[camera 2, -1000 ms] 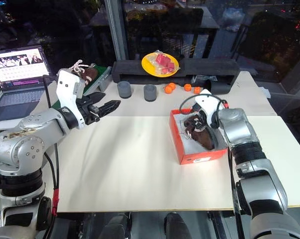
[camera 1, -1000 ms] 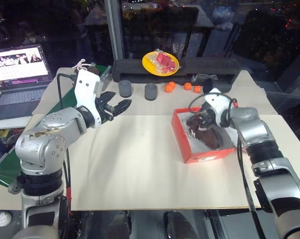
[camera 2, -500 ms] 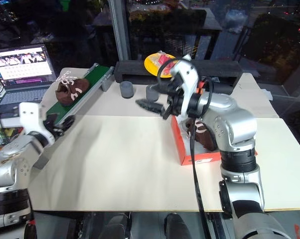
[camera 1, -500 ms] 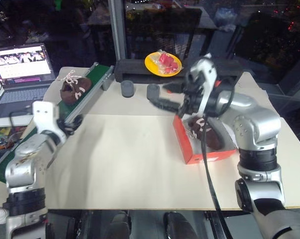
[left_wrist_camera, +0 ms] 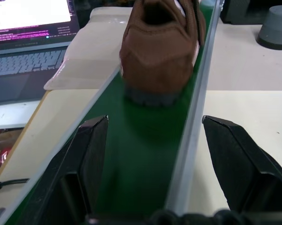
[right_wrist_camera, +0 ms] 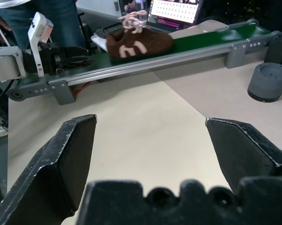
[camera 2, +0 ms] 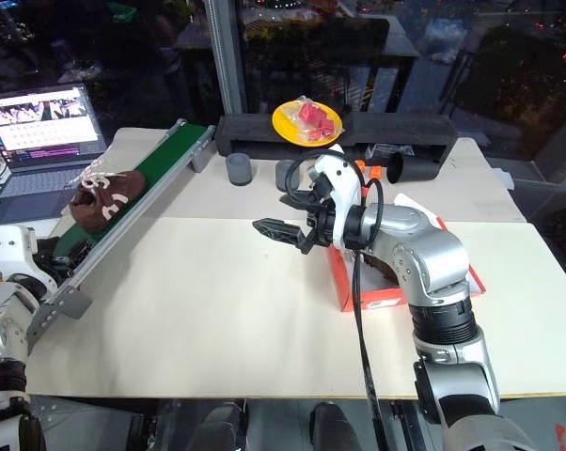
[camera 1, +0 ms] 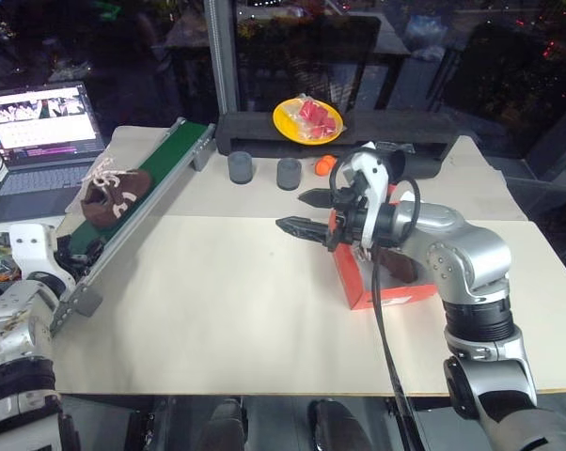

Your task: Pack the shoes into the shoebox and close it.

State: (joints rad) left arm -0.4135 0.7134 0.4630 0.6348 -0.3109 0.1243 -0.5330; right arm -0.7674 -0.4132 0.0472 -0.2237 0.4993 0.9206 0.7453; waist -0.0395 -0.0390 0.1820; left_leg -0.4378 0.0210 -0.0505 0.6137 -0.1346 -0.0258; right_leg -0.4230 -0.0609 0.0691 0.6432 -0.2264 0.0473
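Both pincers, left and right, gape wide, holding nothing

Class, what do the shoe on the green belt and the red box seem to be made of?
Shoe on the belt: probably brown suede or fuzzy fabric, with a matte, napped surface and stitched seams. Red box: likely cardboard, with thin flat walls and a matte red outside.
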